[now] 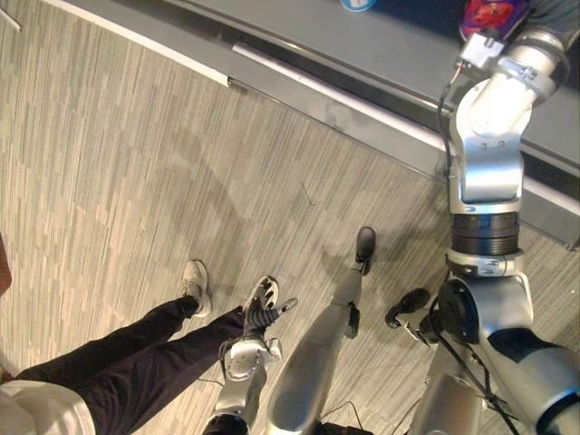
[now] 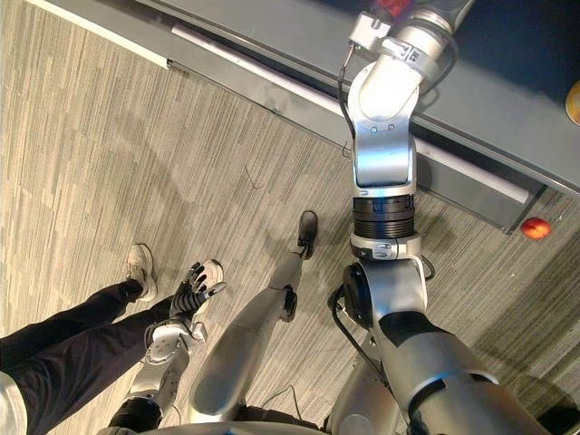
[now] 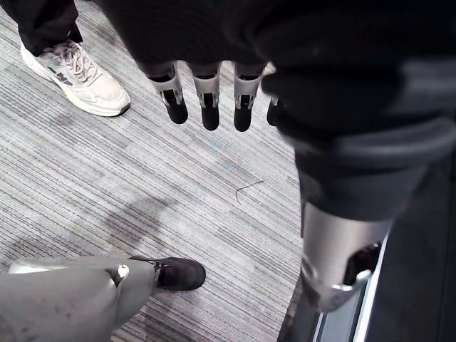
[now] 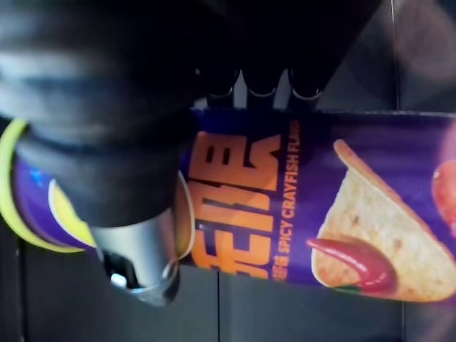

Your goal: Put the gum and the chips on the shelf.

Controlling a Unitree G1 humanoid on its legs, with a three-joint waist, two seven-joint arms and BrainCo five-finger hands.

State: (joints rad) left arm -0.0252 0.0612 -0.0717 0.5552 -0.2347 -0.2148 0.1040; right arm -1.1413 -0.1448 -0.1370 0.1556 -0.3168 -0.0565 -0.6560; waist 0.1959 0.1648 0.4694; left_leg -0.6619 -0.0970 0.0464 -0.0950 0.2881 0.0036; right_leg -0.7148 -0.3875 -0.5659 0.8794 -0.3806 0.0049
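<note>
A purple chips can (image 4: 320,214) is gripped by the right robot hand (image 4: 135,249), with the thumb on one side and the fingers (image 4: 262,84) curled over the other. The can is held crosswise in the grip, its yellow-rimmed end beside the thumb. It is held up at the grey shelf (image 1: 381,45); contact with the shelf cannot be made out. On the shelf, off to the left of that hand, a blue-and-white item (image 1: 358,4) is cut by the frame edge and cannot be named for certain. The left robot hand (image 1: 263,313) is hung low over the striped floor (image 1: 136,163), fingers (image 3: 208,100) straight and loose, nothing held. Just beside it, a person's dark-trousered legs (image 1: 136,362) and pale sneakers (image 3: 78,71) are seen.
</note>
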